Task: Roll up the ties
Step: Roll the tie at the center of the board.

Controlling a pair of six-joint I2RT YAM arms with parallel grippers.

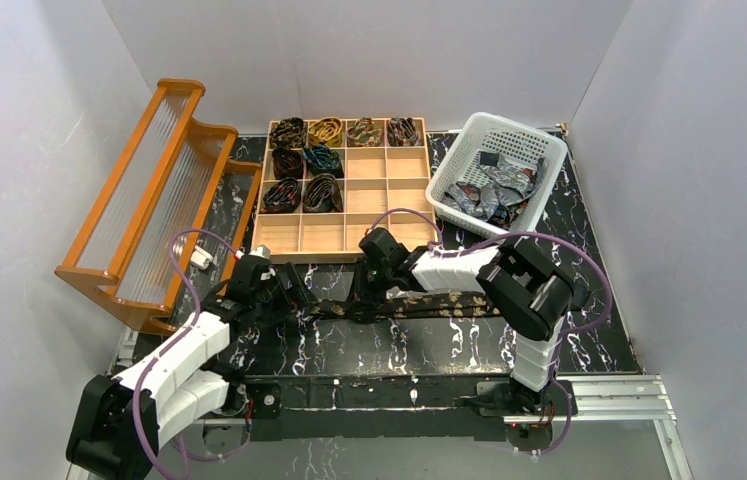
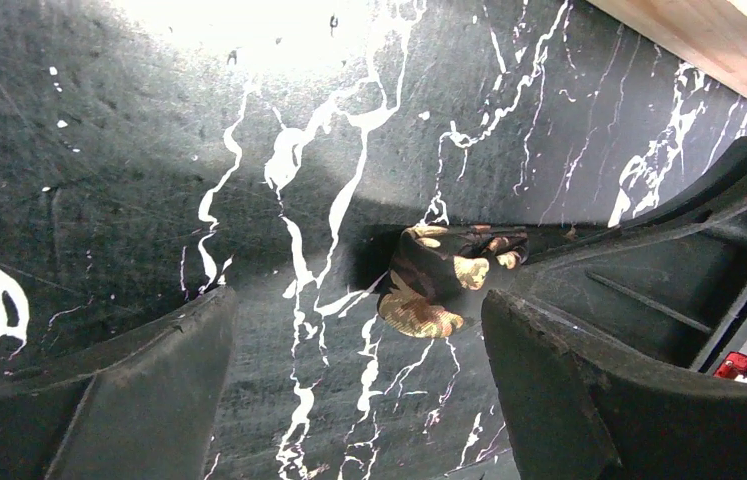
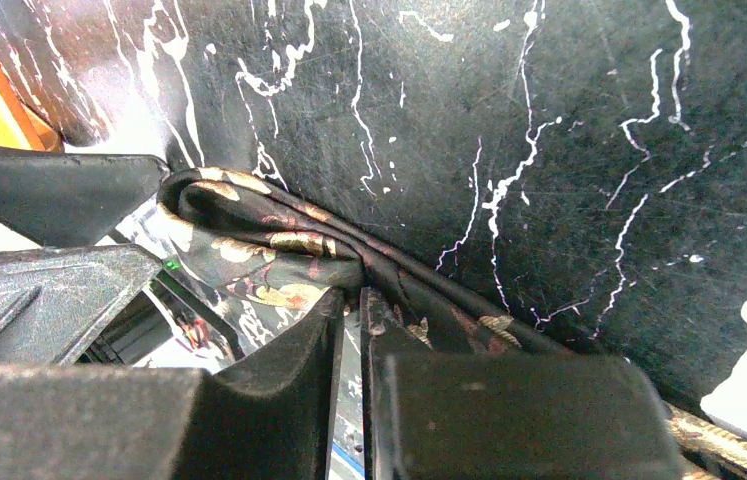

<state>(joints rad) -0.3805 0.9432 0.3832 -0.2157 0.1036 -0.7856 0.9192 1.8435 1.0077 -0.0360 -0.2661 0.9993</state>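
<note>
Top view: a dark brown tie lies stretched across the marbled tabletop, from the left gripper past the right gripper and on under the right arm. Coiled ties fill part of a wooden tray.

Left wrist view: the left gripper hangs with its fingers wide apart around the tie's folded end, not touching it.

Right wrist view: the right gripper is pinched tight on the tie's fold at the tabletop.
</note>
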